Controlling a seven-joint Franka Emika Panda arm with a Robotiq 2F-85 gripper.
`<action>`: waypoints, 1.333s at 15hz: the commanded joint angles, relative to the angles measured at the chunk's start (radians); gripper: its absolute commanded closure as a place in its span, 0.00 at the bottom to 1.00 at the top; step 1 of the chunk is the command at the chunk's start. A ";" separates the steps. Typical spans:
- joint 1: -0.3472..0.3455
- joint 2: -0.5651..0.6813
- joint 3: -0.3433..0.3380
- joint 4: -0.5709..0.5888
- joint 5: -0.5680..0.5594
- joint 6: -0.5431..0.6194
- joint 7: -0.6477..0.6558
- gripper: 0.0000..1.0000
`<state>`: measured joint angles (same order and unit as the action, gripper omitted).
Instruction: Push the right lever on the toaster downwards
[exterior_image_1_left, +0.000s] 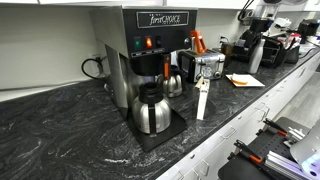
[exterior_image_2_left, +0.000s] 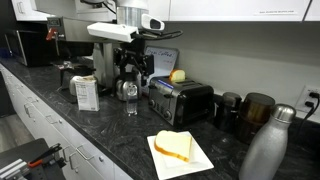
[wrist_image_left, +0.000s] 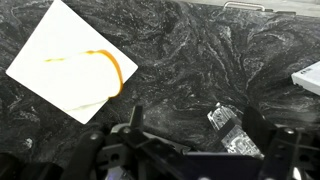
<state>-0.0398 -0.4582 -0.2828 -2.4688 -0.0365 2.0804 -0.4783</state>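
The gripper hangs above the dark marbled counter with its jaws spread wide, holding and touching nothing. In an exterior view the toaster stands on the counter at about four o'clock from the gripper, apart from it. A bread slice on white paper lies at the toaster's six o'clock.

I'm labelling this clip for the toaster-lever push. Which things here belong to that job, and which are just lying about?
For the job:
- toaster
- gripper, open, holding nothing

Just lying about:
- coffee brewer
- steel carafe
- bread slice on a white napkin
- steel bottle
- white carton
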 joint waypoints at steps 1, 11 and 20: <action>-0.016 0.003 0.015 0.001 0.009 -0.001 0.000 0.00; -0.010 0.117 0.060 0.037 -0.049 0.263 0.043 0.00; -0.011 0.152 0.064 0.036 -0.035 0.319 0.031 0.00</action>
<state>-0.0381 -0.3065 -0.2316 -2.4342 -0.0767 2.4014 -0.4441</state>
